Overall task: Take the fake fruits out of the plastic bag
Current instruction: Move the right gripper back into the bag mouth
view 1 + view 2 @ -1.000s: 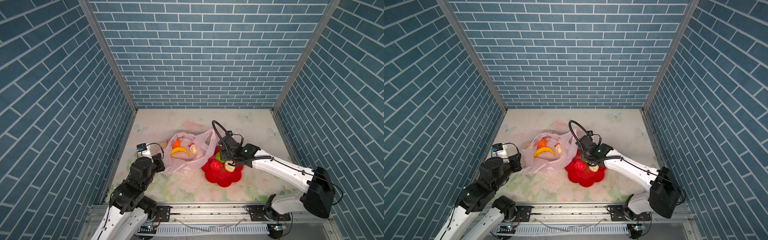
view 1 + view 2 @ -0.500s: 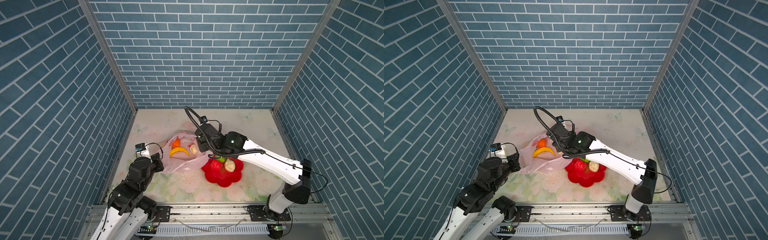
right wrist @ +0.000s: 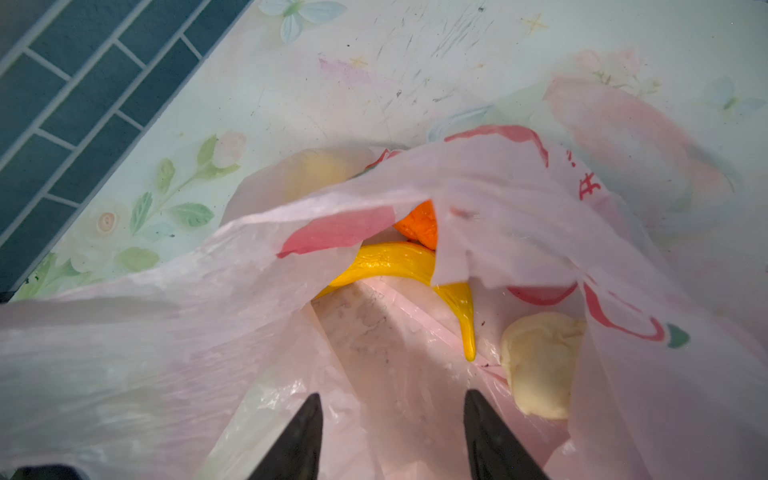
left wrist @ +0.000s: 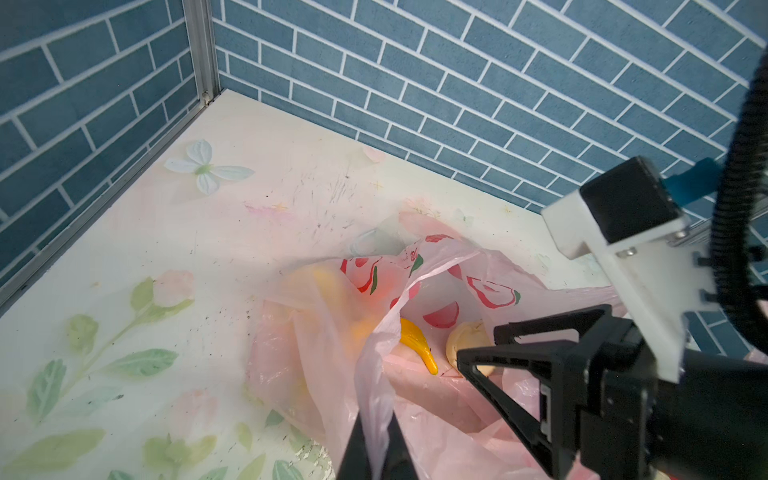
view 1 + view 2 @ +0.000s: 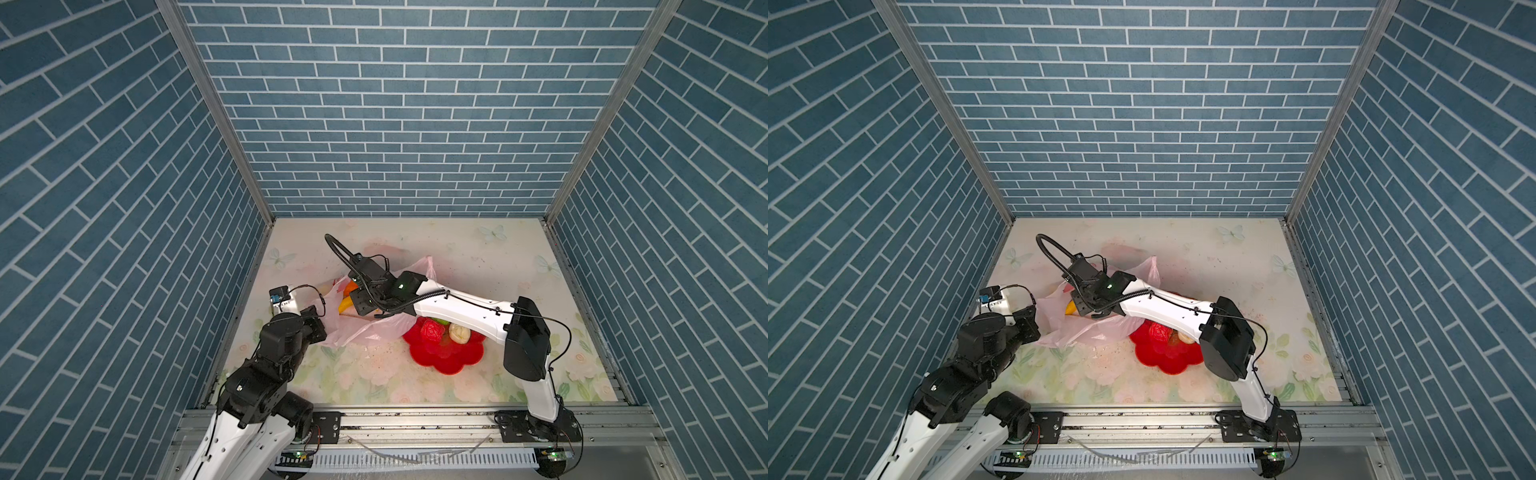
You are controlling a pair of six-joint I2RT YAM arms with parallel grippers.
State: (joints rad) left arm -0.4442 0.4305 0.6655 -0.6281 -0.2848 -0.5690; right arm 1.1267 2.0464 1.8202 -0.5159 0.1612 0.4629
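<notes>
At the mouth of the plastic bag [image 3: 166, 332], your right gripper [image 3: 390, 399] now hangs with its jaws about half apart and nothing between them. A second ago it was over the red dish [image 5: 440, 361] with a cream fruit [image 5: 458, 332] right by it. It has since swung back across to the bag. So one more fruit is out, and you are lined up for the next pick.

Your left gripper [image 4: 377, 440] is pinched tight on the edge of the bag and lifts it, so the mouth stays open. It has hardly moved.

In the dish you can see a red fruit [image 5: 431, 331], the cream one, and a bit of a green fruit [image 5: 439, 320] under the right arm.

In the bag, the banana [image 3: 395, 262] lies just ahead of your open jaws. An orange fruit [image 3: 419, 224] sits behind it, and a second cream fruit [image 3: 540, 361] rests beside the banana's tip. A pale yellow lump [image 3: 316, 170] shows through the film; it is blurry, but it is probably another fruit.

That leaves about four to get. A loose flap of the bag hangs over the banana, so it could get caught in your grip.
</notes>
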